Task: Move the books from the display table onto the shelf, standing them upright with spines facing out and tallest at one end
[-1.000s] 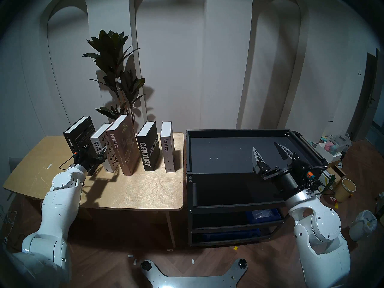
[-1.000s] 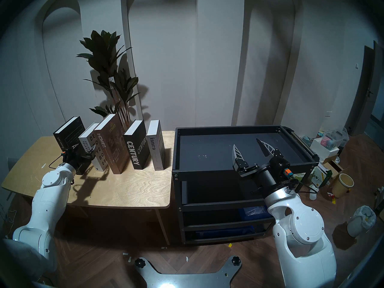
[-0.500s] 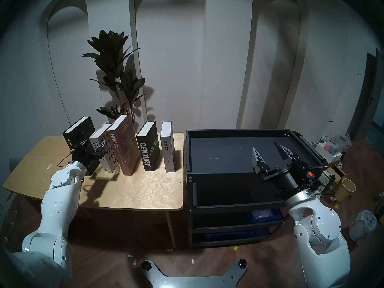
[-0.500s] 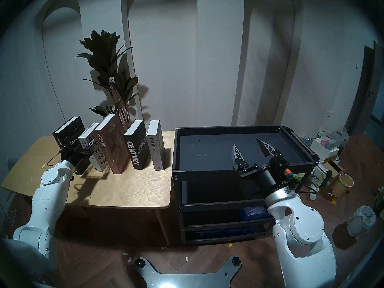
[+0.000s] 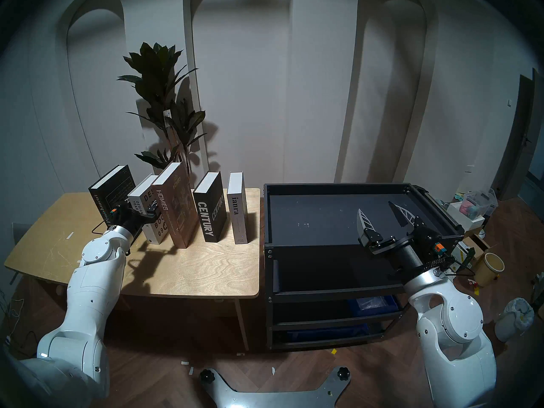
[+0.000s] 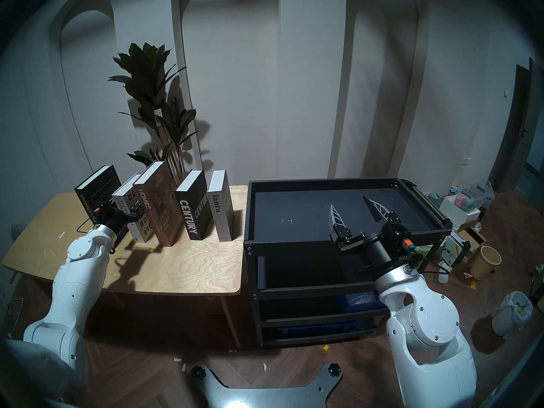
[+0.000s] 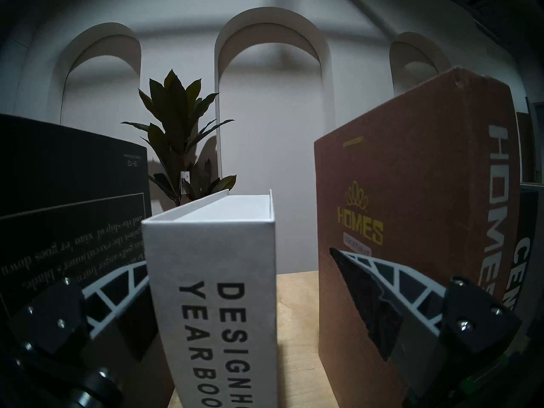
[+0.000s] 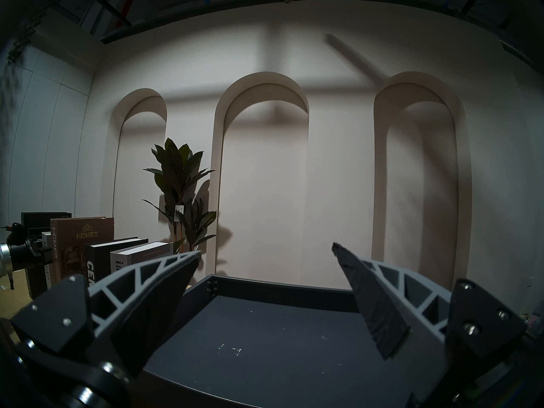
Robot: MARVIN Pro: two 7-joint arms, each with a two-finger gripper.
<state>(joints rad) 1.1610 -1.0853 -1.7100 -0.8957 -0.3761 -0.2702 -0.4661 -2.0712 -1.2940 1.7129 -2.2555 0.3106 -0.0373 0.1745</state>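
1. From the middle to the right end of the desk (image 5: 206,269) stand all five books in a row, upright, spines toward the robot. None is on the shelf (image 5: 338,216) yet.
2. The left jaws (image 7: 235,280) are spread wide and empty. In the left wrist view the white "Design Hotels Yearbook" (image 7: 212,280) stands straight ahead between the two fingers, its long axis vertical.
3. One finger (image 7: 117,289) sits in the gap beside the black book (image 7: 73,222), the other (image 7: 379,295) lies in front of the brown "HOMES" (image 7: 412,192). I cannot tell if either finger touches a cover.
4. I judge that the coming move is a short push forward, then a squeeze across the white book's thickness.
5. Further right stand "CENTURY" (image 5: 209,210) and "ianra" (image 5: 237,210), well apart from the left arm.
6. The right jaws (image 5: 382,219) are also spread and empty, above the bare shelf top, far from every book.
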